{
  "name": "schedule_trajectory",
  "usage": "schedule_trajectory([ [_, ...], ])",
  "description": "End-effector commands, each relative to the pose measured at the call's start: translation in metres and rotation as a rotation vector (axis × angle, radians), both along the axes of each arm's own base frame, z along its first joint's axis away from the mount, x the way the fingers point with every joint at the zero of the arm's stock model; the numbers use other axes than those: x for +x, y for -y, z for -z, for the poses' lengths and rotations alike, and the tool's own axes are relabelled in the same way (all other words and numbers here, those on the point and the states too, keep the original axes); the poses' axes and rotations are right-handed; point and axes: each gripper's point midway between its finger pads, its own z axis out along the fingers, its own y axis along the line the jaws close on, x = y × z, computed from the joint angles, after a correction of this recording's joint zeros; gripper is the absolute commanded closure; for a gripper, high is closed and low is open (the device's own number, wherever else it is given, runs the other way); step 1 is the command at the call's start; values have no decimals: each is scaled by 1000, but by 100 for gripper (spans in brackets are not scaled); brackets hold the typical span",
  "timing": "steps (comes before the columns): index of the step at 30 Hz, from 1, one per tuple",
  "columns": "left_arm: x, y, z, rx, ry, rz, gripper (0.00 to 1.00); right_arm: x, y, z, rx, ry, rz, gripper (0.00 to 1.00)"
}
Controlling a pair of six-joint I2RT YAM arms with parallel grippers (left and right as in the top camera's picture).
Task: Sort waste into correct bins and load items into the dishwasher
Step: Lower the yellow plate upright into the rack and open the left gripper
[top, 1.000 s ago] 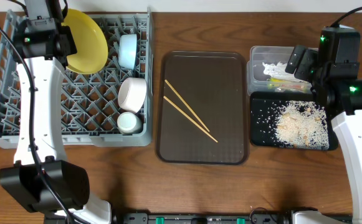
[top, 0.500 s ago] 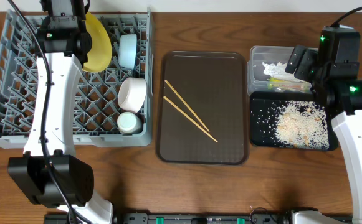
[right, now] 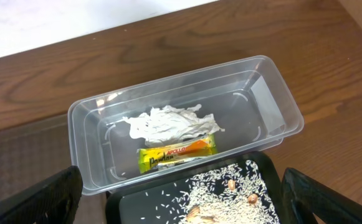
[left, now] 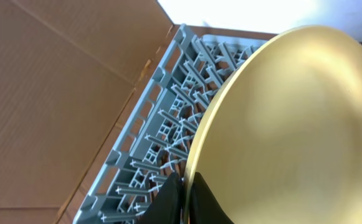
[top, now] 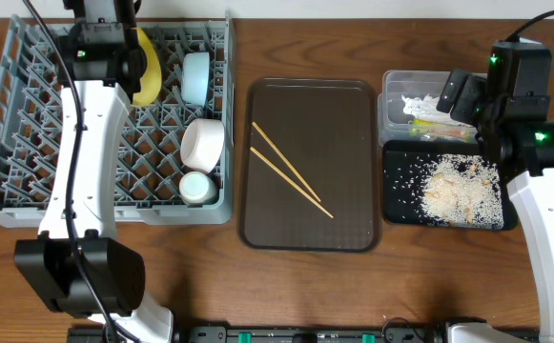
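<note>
Mostly done: over the large grey plastic dish rack (top: 29,143), the left claw (left: 184,199) pinches the rim of the round yellow plate (left: 293,124), with the light-blue bowl (top: 196,76), white bowl (top: 203,141) and small white cup (top: 197,186) racked just beside it. Beneath the empty, spread right claw (right: 181,199), the clear plastic tub (right: 268,93) and flat black tray (top: 396,191) hold the waste. Only the two thin wooden chopsticks (top: 291,171), lying between the claws, look left to load.

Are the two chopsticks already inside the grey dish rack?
No, both chopsticks lie on the brown serving tray, beside the rack.
</note>
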Motion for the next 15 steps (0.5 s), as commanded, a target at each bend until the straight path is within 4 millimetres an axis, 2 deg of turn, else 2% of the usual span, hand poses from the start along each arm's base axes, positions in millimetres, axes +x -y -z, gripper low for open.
schedule_trajectory([
  [1,2,-2,2,45,-24,0,93,-1,7,-3,-4,9,29,1],
  [10,5,-3,-2,80,-32,13,92,-1,7,-3,-4,9,29,1],
  [15,9,7,1,126,-93,82,93,-1,7,-3,-4,9,29,1],
])
